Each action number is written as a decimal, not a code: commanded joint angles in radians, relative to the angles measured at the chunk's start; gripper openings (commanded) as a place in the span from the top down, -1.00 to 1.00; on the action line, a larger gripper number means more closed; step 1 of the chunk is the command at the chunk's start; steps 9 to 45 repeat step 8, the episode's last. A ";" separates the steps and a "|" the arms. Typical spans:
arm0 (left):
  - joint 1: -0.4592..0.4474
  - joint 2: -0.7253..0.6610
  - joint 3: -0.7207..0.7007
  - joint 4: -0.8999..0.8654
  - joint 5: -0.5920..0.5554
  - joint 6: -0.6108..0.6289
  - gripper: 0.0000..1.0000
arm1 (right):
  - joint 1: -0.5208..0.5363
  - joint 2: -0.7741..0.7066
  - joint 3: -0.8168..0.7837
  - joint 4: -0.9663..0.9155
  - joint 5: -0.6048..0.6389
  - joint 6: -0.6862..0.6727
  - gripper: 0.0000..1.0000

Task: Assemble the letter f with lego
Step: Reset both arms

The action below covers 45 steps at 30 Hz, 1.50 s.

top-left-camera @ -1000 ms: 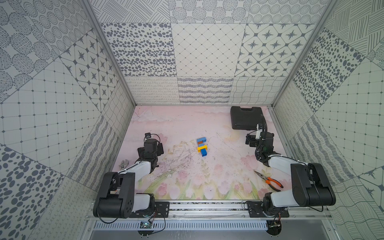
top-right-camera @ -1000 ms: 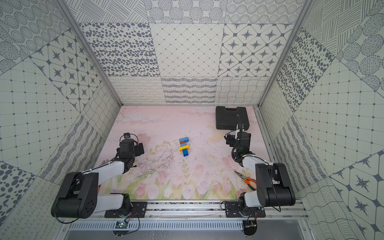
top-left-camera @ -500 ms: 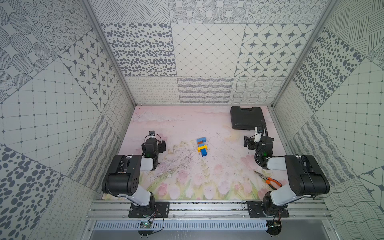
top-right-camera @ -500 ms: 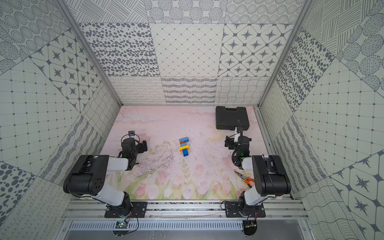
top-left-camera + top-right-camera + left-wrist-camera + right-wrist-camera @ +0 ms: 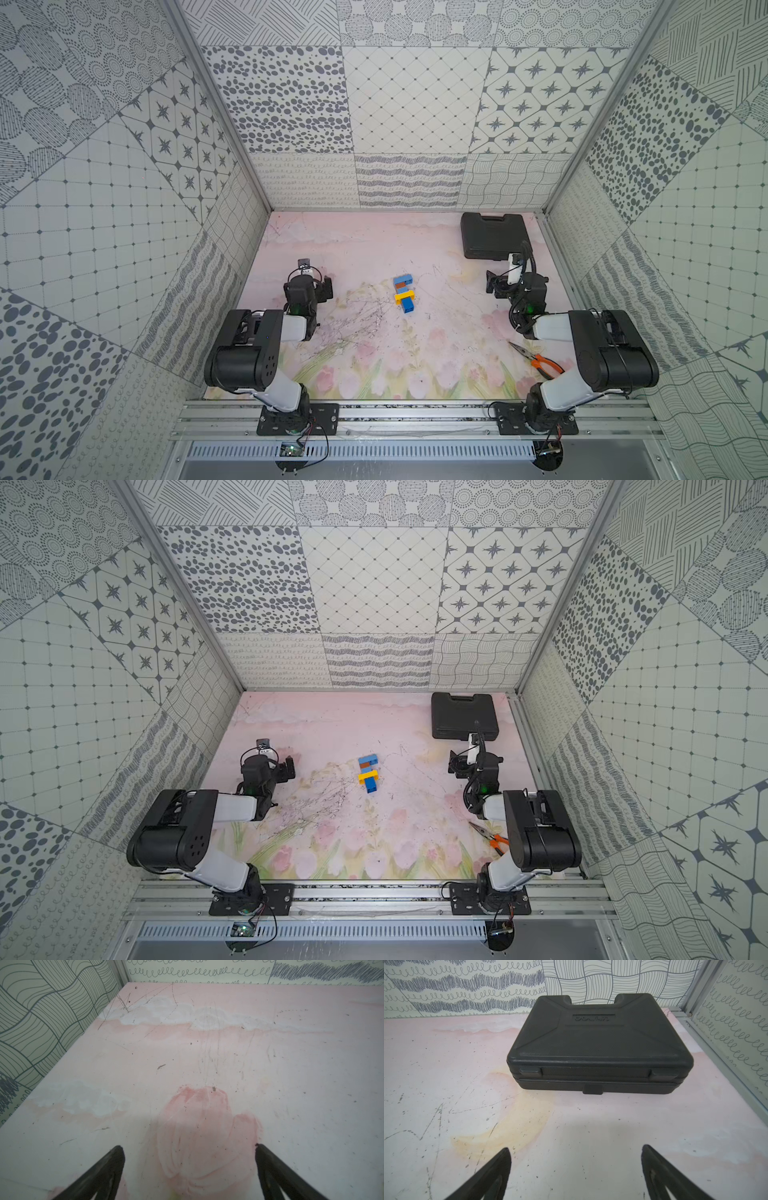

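Your left fingers [image 5: 108, 1167] stood wide apart with nothing between them, above a bare stretch of the counter [image 5: 365, 245] on the left side. Your right fingers [image 5: 496, 1169] were just as wide and empty. They pointed toward the closed black case [image 5: 591, 1043] in the far right corner and stayed clear of it.

The letter f [image 5: 404, 294] rested mid-counter in both top views, between the two sets of fingers and well apart from each. Its lego bricks formed a short column running far to near. A long blue brick [image 5: 403, 280] sat at the far end and a long yellow brick [image 5: 404, 296] sat nearer, both jutting sideways.

The orange-handled pliers [image 5: 540, 362] lay at the near right, just beside the right arm [image 5: 602, 357].
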 commanded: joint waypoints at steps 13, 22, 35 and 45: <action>0.004 0.004 0.004 0.051 0.013 0.014 -0.97 | 0.008 0.000 0.003 0.064 0.009 -0.013 -0.96; 0.004 0.004 0.004 0.051 0.013 0.014 -0.97 | 0.008 0.000 0.003 0.064 0.009 -0.013 -0.96; 0.004 0.004 0.004 0.051 0.013 0.014 -0.97 | 0.008 0.000 0.003 0.064 0.009 -0.013 -0.96; 0.004 0.004 0.004 0.051 0.013 0.014 -0.97 | 0.008 0.000 0.003 0.064 0.009 -0.013 -0.96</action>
